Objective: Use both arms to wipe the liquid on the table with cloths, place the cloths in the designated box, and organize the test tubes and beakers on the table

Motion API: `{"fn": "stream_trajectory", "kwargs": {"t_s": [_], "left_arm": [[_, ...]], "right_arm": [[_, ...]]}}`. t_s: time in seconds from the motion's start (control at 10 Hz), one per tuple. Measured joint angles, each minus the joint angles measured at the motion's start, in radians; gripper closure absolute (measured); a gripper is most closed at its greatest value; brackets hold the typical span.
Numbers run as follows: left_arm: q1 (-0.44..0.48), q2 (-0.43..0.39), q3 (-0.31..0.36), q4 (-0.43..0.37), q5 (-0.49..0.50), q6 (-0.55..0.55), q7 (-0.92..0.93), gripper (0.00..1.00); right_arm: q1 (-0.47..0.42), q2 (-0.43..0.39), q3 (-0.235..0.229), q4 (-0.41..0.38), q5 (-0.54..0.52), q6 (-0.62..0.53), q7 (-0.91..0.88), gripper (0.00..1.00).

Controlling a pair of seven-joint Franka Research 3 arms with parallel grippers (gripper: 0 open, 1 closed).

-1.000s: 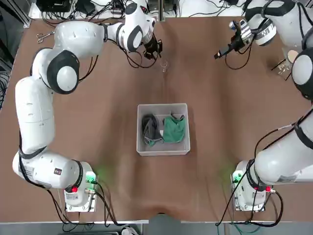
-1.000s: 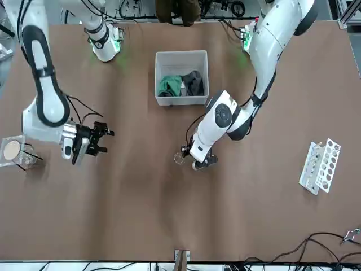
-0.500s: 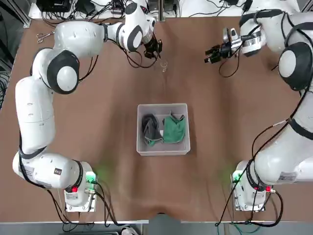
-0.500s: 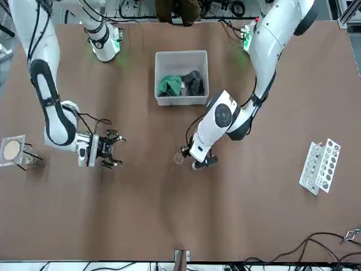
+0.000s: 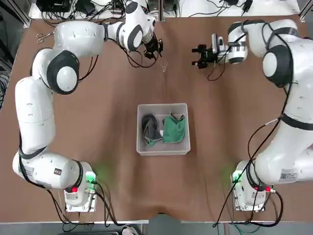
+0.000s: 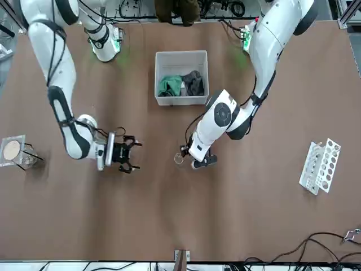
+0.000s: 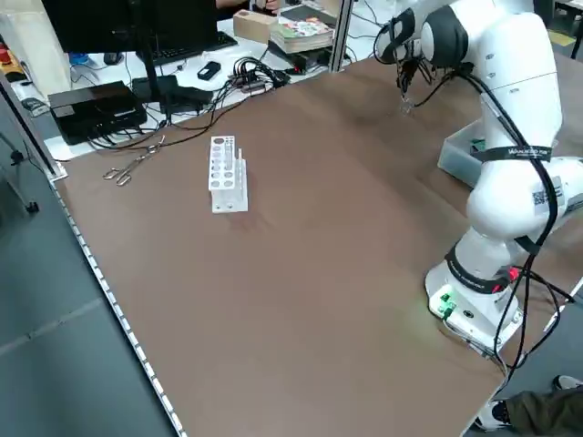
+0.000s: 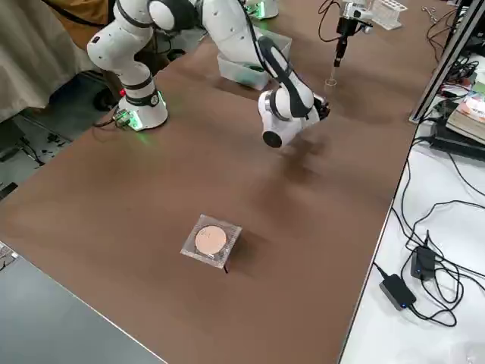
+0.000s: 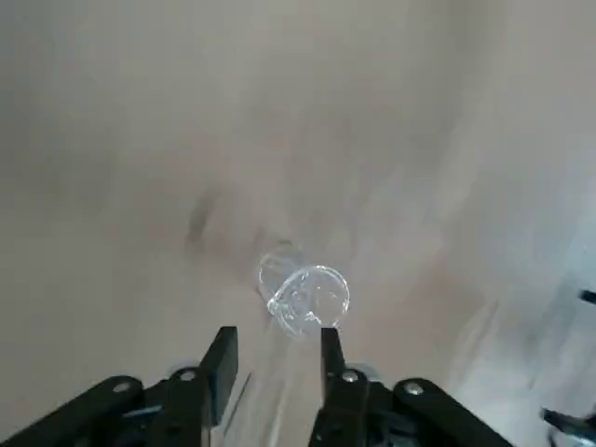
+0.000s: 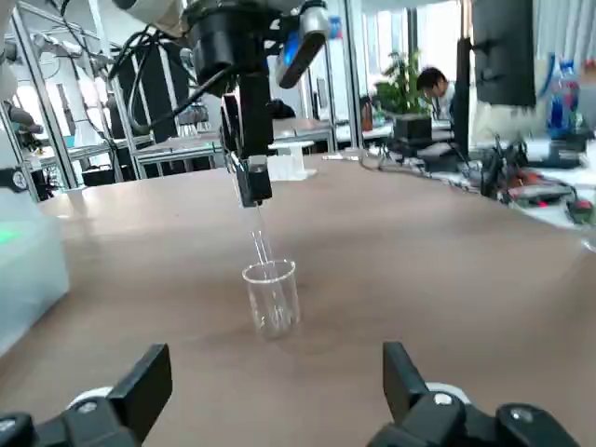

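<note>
A small clear beaker [image 5: 165, 65] stands on the brown table [image 5: 98, 122] near its far edge. My left gripper [image 5: 152, 48] hangs over it, partly open around a thin glass test tube [image 10: 261, 244] whose lower end rests inside the beaker [image 10: 271, 296]. My right gripper [image 5: 199, 55] is open and low over the table, level with the beaker [image 6: 179, 158] and a short way off to its right. The box [image 5: 163, 148] at mid-table holds both cloths, the dark grey one [image 5: 149, 129] beside the green one [image 5: 174, 128].
A white perforated test tube rack [image 6: 320, 166] lies toward my left side of the table. A clear lidded container [image 6: 12, 151] with a round tan top stands toward my right. Scissors [image 5: 45, 35] lie at the far left corner. Cables run along the far edge.
My right gripper has swung in from the table's far right toward the beaker, still open. The left gripper, the tube and the beaker have stayed in place.
</note>
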Motion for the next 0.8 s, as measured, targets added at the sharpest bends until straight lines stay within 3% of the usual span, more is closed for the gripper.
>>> {"fn": "stream_trajectory", "kwargs": {"t_s": [0.4, 0.8], "left_arm": [[-0.001, -0.004, -0.001, -0.002, 0.0, -0.033, 0.0, 0.56], [-0.003, -0.004, -0.001, -0.003, 0.0, -0.029, 0.0, 0.59]], "right_arm": [[0.126, 0.114, 0.001, 0.128, 0.1, 0.01, -0.08, 0.0], [0.134, 0.141, -0.002, 0.171, 0.102, 0.018, -0.087, 0.0]]}}
